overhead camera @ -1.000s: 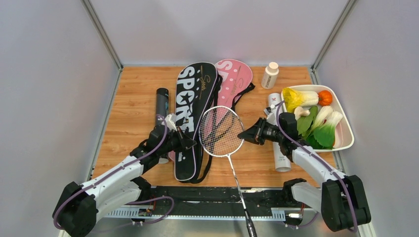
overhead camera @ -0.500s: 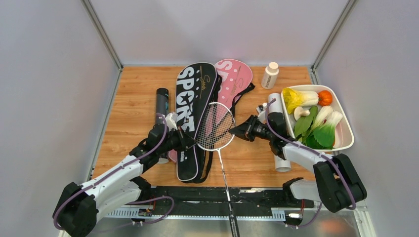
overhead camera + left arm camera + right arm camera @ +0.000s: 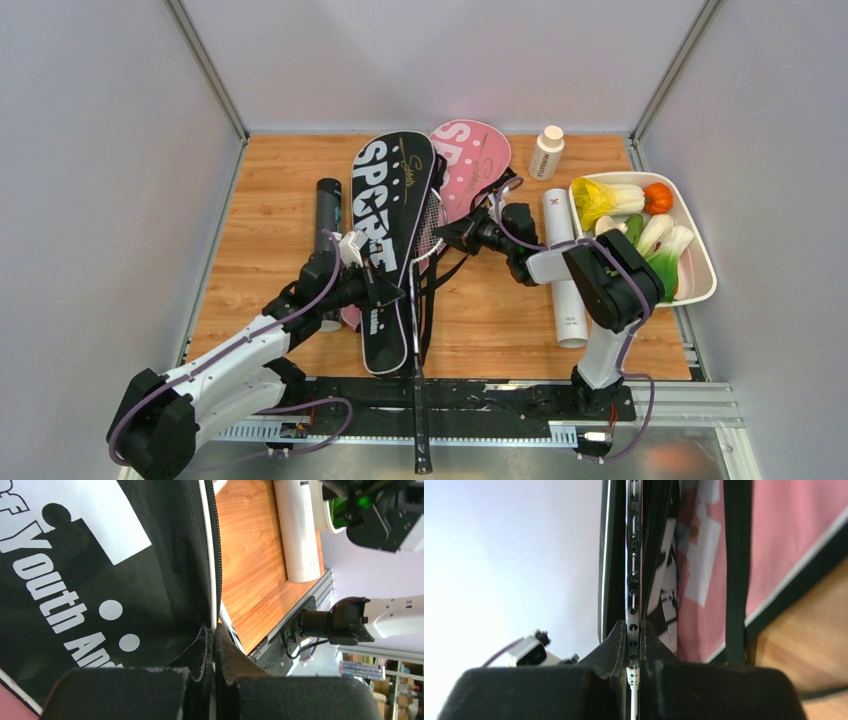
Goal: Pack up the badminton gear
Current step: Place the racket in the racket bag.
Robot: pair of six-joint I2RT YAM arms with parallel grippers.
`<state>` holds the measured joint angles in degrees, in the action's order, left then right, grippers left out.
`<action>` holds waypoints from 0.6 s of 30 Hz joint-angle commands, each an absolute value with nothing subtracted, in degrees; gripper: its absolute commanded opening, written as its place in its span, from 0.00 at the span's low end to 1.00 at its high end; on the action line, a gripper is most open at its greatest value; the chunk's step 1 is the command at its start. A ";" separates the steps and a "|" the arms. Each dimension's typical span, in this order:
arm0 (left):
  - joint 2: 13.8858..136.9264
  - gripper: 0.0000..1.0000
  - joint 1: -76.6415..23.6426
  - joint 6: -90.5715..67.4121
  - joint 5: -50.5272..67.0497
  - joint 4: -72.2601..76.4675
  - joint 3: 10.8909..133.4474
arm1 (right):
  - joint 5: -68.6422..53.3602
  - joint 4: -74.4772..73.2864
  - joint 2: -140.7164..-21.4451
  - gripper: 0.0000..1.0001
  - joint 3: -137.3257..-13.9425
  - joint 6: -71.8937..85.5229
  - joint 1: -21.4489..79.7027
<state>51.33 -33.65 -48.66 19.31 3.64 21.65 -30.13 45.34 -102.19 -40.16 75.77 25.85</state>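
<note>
The black "SPORT" bag (image 3: pixel 392 215) lies lengthwise mid-table, with the pink bag (image 3: pixel 472 160) behind and to its right. My left gripper (image 3: pixel 383 290) is shut on the black bag's zip edge (image 3: pixel 214 580), seen close in the left wrist view (image 3: pixel 214 636). My right gripper (image 3: pixel 445 232) is shut on the rim of the white racket (image 3: pixel 414 340). The racket's head stands on edge at the black bag's right side, and its handle reaches past the table's near edge. The right wrist view shows the pads (image 3: pixel 616 645) clamping the holed frame (image 3: pixel 632 555). Shuttlecocks are out of view.
A black tube (image 3: pixel 327 205) lies left of the bags and a white tube (image 3: pixel 562 270) lies to their right. A small white bottle (image 3: pixel 546 152) stands at the back. A white tray (image 3: pixel 703 275) of toy vegetables sits at the far right. Black bag straps (image 3: pixel 440 275) trail on the wood.
My right gripper carried the racket head left and back, turning it on edge against the black bag's opening. The handle swung left. The black bag's edge rose a little in my left gripper.
</note>
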 commanded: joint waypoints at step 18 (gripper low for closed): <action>45.84 0.00 -33.75 -49.21 27.42 7.41 15.04 | -22.62 48.40 -123.49 0.00 -71.51 73.92 25.95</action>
<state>46.57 -33.61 -47.55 23.05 3.01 16.10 -28.62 44.40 -123.20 -67.05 74.35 25.47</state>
